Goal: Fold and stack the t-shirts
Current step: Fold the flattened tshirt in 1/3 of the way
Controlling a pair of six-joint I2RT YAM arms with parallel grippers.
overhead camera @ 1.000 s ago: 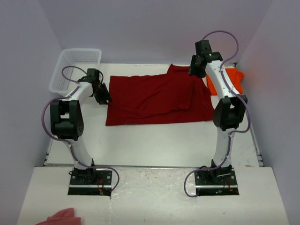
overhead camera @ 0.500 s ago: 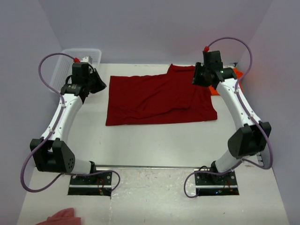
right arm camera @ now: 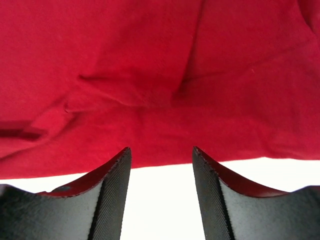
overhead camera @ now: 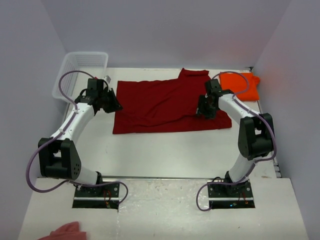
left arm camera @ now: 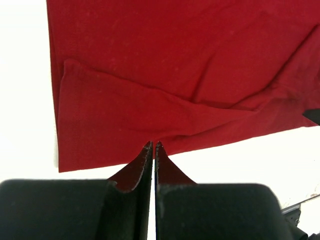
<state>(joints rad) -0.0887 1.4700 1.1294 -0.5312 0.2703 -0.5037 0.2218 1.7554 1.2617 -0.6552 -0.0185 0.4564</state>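
Observation:
The dark red t-shirt (overhead camera: 165, 105) lies spread flat across the middle of the table, with soft creases (right arm camera: 150, 95). The orange t-shirt (overhead camera: 241, 85) sits folded at the far right. My left gripper (overhead camera: 115, 106) is at the red shirt's left edge. In the left wrist view it (left arm camera: 153, 146) is shut, its tips above the hem (left arm camera: 110, 160); whether any cloth is pinched does not show. My right gripper (overhead camera: 204, 113) is low over the shirt's right part. It (right arm camera: 160, 150) is open, with red cloth between its fingertips, just past the red edge.
A white mesh basket (overhead camera: 80, 70) stands at the far left corner. A pale pink cloth scrap (overhead camera: 67, 231) lies on the near ledge, left of the arm bases. Purple walls close in the table on both sides.
The left gripper has shut and risen above the red shirt's left edge. The right arm has come down from the far right corner to the shirt's right part, uncovering the orange shirt.

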